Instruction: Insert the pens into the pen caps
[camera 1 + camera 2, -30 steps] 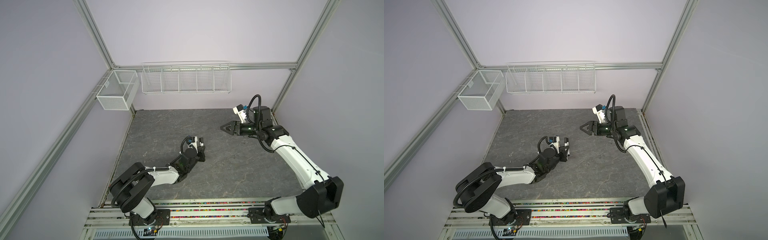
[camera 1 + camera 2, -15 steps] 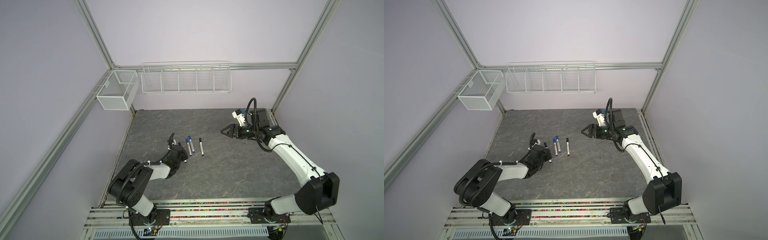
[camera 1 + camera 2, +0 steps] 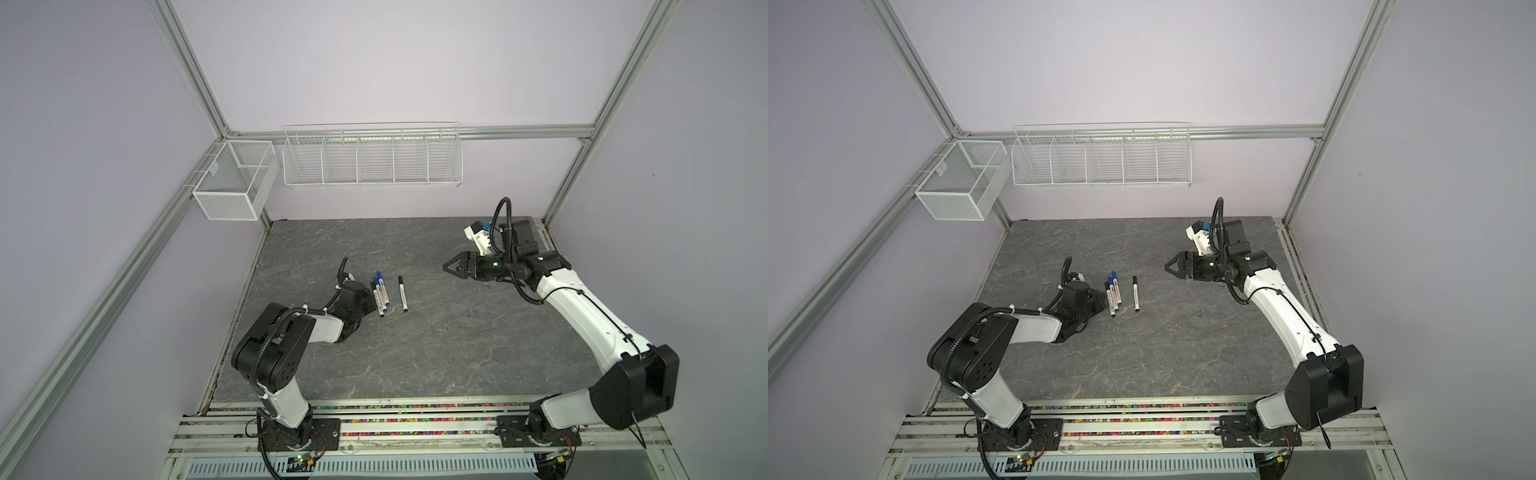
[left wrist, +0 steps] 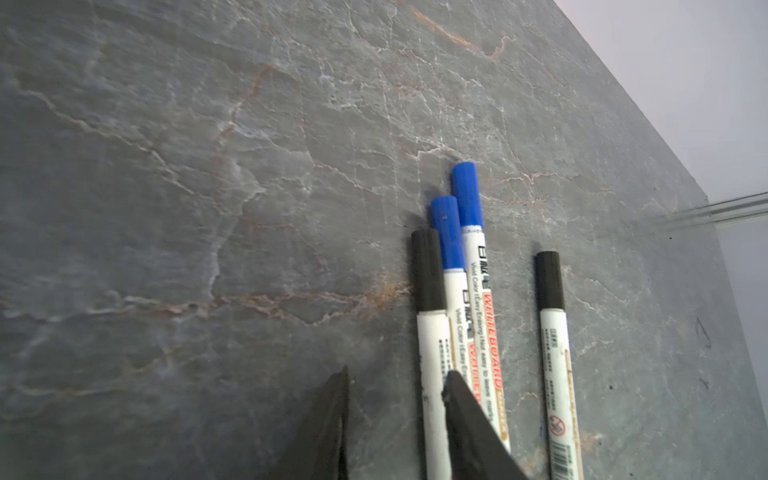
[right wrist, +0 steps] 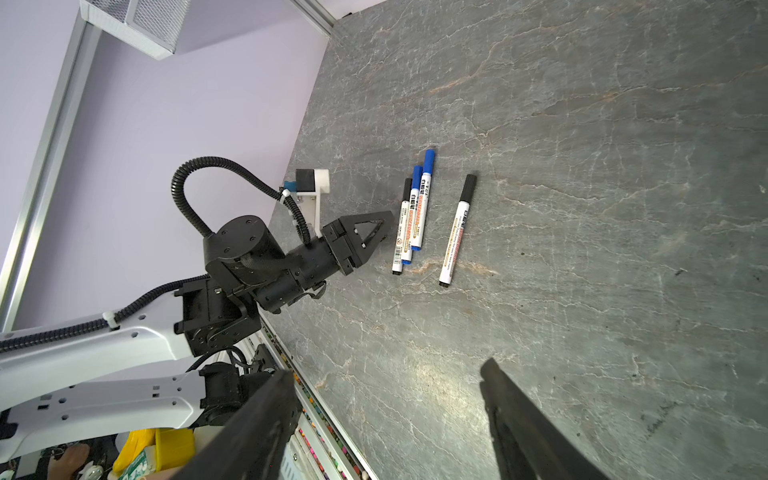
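This is a robotics lab test cell. A table (image 3: 436, 353) with a grey slate-look top is boxed in by an aluminium profile frame (image 3: 190, 70) and plain lilac walls (image 3: 374, 62). The left arm (image 3: 286, 399) and the right arm (image 3: 582, 307), white with black joints, are bolted to slotted rails (image 3: 415, 419) along the front edge. Corrugated cable conduit (image 5: 208, 166) and a bare circuit board (image 3: 301, 459) are left exposed. A white mesh box (image 3: 232, 183) and a long wire rack (image 3: 372, 160) hang from the frame.
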Robot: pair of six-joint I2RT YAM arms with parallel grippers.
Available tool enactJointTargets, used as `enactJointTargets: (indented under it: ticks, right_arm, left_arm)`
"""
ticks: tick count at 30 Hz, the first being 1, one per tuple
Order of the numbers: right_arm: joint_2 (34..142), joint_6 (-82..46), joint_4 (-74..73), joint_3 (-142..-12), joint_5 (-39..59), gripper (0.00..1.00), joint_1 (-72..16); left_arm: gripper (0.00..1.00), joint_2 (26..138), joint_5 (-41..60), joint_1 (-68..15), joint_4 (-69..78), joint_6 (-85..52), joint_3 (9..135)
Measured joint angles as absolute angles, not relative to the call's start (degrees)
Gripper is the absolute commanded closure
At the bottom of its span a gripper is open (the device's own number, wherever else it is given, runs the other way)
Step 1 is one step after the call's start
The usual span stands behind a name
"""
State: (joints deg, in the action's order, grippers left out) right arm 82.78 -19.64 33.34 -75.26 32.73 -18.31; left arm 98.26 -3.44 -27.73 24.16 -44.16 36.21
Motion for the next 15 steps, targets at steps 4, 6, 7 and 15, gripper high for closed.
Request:
enactJointTargets:
  ticks: [4, 6, 7, 15]
  right_arm:
    - [82.8, -19.4, 33.5, -75.3, 31.7, 0.25, -18.3]
    - [82.6, -19.2, 33.4, -75.2, 30.2, 0.25, -18.0]
    - [82.3, -19.2, 33.2, -75.0, 29.1, 0.24, -17.8]
    - [68.2, -18.1, 18.4, -53.7, -3.0, 0.18, -12.2]
  left_arm:
    - [0.56, 95.8, -3.0, -27.7, 23.6, -44.2, 34.9]
    - [0.56, 92.2, -3.5, -27.7, 22.8, -43.9, 33.5]
    - [0.56, 90.3, -4.0, -27.7, 22.0, -43.7, 33.1]
    - [0.51, 65.2, -20.6, -27.4, 9.3, -37.2, 32.8]
